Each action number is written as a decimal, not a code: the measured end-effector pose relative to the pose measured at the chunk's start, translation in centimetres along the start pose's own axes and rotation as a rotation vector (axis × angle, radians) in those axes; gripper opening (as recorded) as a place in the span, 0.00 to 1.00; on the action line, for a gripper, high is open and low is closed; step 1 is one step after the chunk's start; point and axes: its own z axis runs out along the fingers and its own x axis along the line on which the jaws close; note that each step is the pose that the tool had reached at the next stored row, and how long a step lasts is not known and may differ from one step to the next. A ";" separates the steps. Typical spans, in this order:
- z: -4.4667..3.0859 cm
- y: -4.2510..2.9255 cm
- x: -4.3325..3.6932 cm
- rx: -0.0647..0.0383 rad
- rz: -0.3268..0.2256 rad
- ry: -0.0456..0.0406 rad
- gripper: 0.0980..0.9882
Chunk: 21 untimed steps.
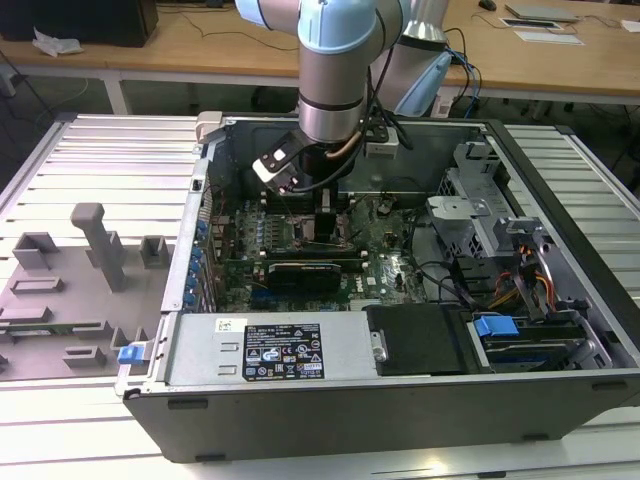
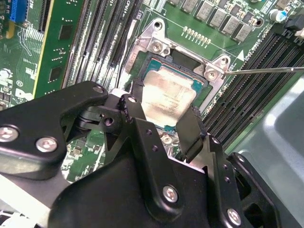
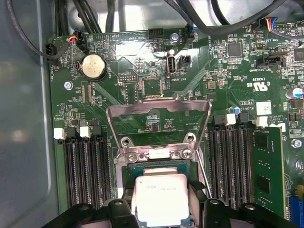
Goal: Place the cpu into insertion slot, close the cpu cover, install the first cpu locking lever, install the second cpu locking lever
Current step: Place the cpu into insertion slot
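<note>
The cpu (image 2: 166,92), a pale silvery square chip, sits between my gripper's two black fingers (image 2: 192,130), which are shut on its opposite edges. It hangs level just over the insertion slot (image 2: 159,61), whose metal rim and dark recess show around it. In the first wrist view the cpu (image 3: 161,199) is right above the insertion slot (image 3: 152,168). The cpu cover (image 3: 159,101) stands open behind it, tilted up from its hinge. In the exterior view my gripper (image 1: 325,225) reaches down into the open computer case over the green motherboard (image 1: 390,240).
A thin metal lever rod (image 2: 266,70) sticks out sideways from the socket's corner. Black memory slots (image 3: 85,171) flank the socket on both sides. A long card (image 1: 300,272) lies near it, cables and a drive cage (image 1: 500,290) fill the exterior view's right, and a grey fixture plate (image 1: 70,290) lies outside.
</note>
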 end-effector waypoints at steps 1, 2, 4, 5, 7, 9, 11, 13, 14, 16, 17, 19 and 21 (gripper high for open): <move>0.00 0.00 0.00 0.000 0.000 0.0000 0.49; 0.01 0.00 0.01 0.000 0.000 0.0007 0.49; 0.01 0.00 0.01 0.000 0.000 0.0003 0.57; 0.00 0.00 0.00 0.000 0.000 0.0001 0.57; -0.24 0.00 0.00 0.000 0.000 0.0000 0.57; -0.66 0.02 0.00 0.000 0.000 0.0001 0.57; -0.72 0.02 0.00 0.000 0.000 0.0002 0.57; -0.73 0.02 0.00 0.000 0.000 0.0002 0.57; -0.74 0.02 0.00 0.000 0.000 0.0001 0.56; -0.76 0.02 0.00 0.000 0.000 0.0001 0.41; -0.76 0.02 0.00 0.000 0.000 0.0001 0.41; -0.78 0.02 0.00 0.000 0.000 0.0001 0.21; -0.79 0.02 0.00 0.000 0.000 0.0001 0.07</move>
